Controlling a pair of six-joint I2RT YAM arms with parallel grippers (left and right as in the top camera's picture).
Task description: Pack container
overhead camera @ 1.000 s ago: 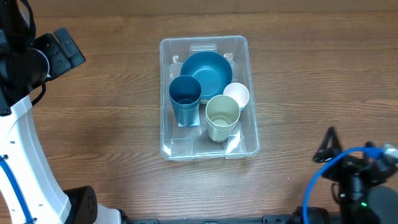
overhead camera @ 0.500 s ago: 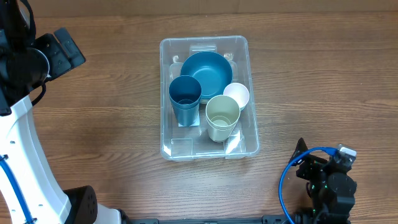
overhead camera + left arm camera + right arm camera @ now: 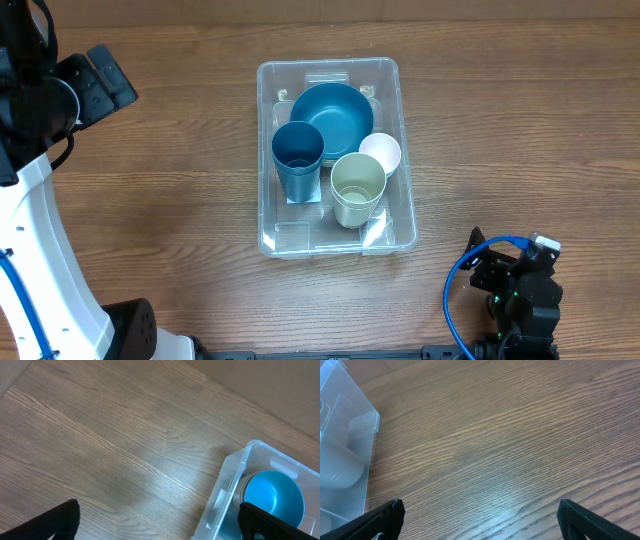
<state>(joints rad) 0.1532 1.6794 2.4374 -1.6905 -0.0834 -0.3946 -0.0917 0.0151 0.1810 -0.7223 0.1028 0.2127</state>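
The clear plastic container (image 3: 269, 100) stands mid-table. It holds a blue bowl (image 3: 332, 115), a dark blue cup (image 3: 297, 158), a pale green cup (image 3: 357, 188) and a small white cup (image 3: 381, 152). The container also shows in the left wrist view (image 3: 227, 485) with the blue bowl (image 3: 272, 497), and at the left edge of the right wrist view (image 3: 342, 440). My left gripper (image 3: 160, 525) is open and empty over bare wood left of the container. My right gripper (image 3: 480, 520) is open and empty, low at the front right.
The right arm (image 3: 515, 290) with its blue cable sits at the table's front right corner. The left arm (image 3: 60, 95) stands at the far left. Wooden tabletop (image 3: 150, 200) surrounds the container.
The right arm has drawn back toward the front edge and shifted left. The container, its contents and the left arm have not moved.
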